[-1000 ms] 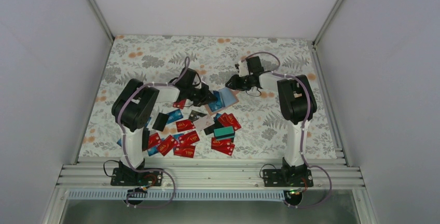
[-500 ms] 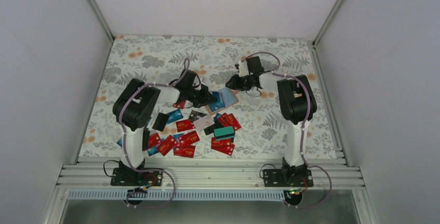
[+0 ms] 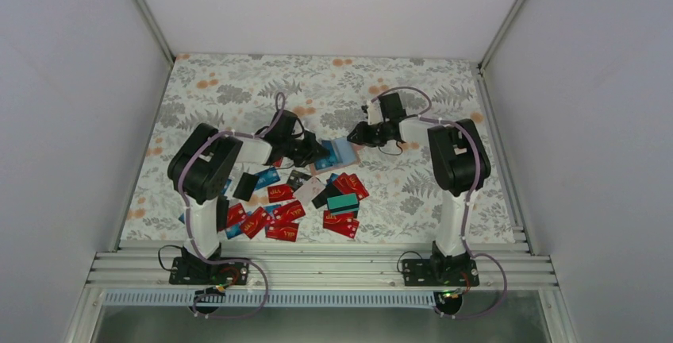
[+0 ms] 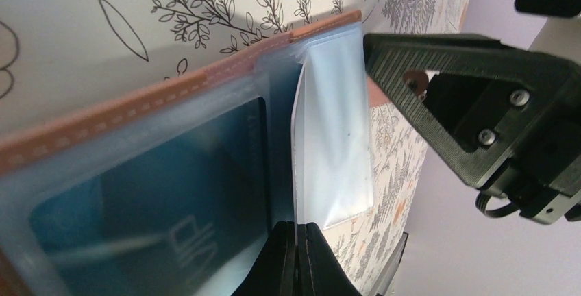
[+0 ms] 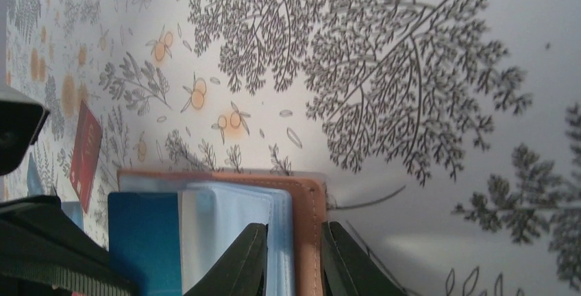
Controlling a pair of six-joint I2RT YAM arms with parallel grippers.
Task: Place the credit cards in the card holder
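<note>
the card holder (image 3: 340, 152) lies open at the middle of the surface (image 3: 238, 81), credit cards (image 3: 286, 212) scattered toward the near edge. the left gripper (image 4: 296, 255) pinches its clear sleeve (image 4: 336, 125); the right gripper (image 5: 291, 262) is part open around its tan edge.

A lab test cell; plain white panels (image 3: 333, 1), aluminium rails (image 3: 317, 267), floral-covered table (image 3: 238, 81).

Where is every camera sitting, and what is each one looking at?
Top camera: above and behind the arms, looking down at the table; both whole arms show.
Left wrist: low over the card holder, facing along it; the left gripper shows, shut on its clear sleeve.
Right wrist: above the table, looking down; the right gripper is part open around the holder's tan edge.
All three share the card holder.
</note>
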